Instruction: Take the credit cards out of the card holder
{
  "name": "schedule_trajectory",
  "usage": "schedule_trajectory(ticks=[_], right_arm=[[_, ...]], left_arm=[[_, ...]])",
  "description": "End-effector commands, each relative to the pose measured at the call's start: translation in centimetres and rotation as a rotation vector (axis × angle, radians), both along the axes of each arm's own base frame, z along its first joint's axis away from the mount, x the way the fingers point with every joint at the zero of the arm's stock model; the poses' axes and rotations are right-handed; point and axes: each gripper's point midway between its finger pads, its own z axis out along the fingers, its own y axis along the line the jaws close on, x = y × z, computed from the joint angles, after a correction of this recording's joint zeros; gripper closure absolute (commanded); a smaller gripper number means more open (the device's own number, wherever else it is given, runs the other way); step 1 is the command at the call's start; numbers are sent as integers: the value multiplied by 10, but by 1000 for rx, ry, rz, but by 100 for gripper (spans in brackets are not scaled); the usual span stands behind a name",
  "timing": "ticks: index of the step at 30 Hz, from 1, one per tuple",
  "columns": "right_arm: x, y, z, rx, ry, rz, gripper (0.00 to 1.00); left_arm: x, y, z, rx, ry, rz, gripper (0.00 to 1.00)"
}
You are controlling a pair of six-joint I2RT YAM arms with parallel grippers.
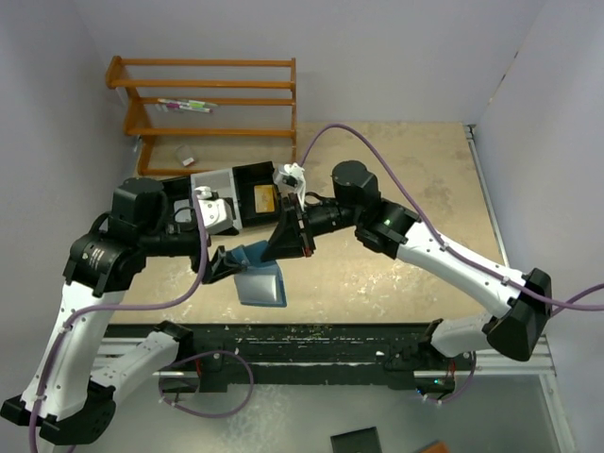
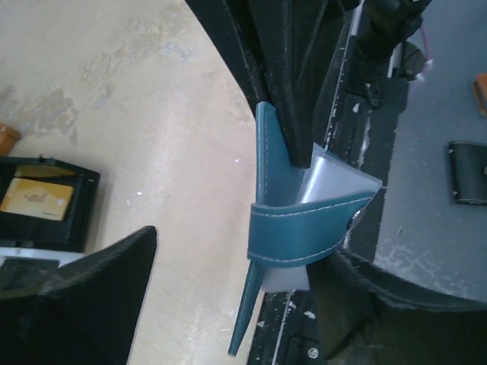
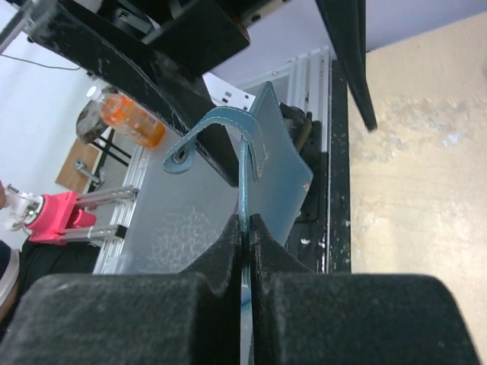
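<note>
Fingers [image 3: 217, 258] of our right tool [image 3: 246, 228] clamp the edge of the blue card holder [image 1: 262, 283], held above the worktop [image 1: 406, 274]. Our left tool [image 1: 225, 264] has its jaws spread wide either side of it. One gold credit card [image 2: 36, 199] lies in the black tray [image 2: 85, 209].

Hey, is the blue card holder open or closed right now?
Open: the card holder is spread, pale inner pocket showing, snap strap curling free.
</note>
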Motion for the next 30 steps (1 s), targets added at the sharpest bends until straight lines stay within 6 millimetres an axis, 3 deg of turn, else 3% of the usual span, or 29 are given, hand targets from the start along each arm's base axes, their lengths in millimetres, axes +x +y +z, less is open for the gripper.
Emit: schedule_trajectory(ticks=[1, 6, 8, 9, 11, 13, 15, 20, 23, 30], right_arm=[[-9, 3, 53, 144, -53, 86, 100], [-1, 6, 54, 135, -41, 72, 100], [14, 4, 52, 128, -25, 14, 96], [22, 3, 48, 120, -5, -19, 87], [36, 0, 47, 140, 22, -75, 56], [43, -6, 42, 151, 37, -121, 40], [40, -12, 35, 157, 38, -142, 34], [12, -35, 35, 221, 30, -117, 32], [-1, -48, 20, 225, 40, -121, 30], [-11, -63, 31, 293, 19, -161, 33]], left_arm=[[-8, -11, 3, -48, 39, -79, 27], [-7, -11, 9, -60, 31, -69, 66], [-4, -12, 14, -75, 39, -45, 83], [-1, -13, 16, -83, 47, -24, 90], [5, -15, 22, -110, 67, 14, 98], [7, -19, 31, -149, 97, 34, 100], [1, -25, 38, -195, 155, 10, 100], [-5, -34, 65, -291, 243, -40, 100], [-6, -39, 81, -343, 296, -75, 100], [-7, -43, 95, -399, 377, -128, 100]])
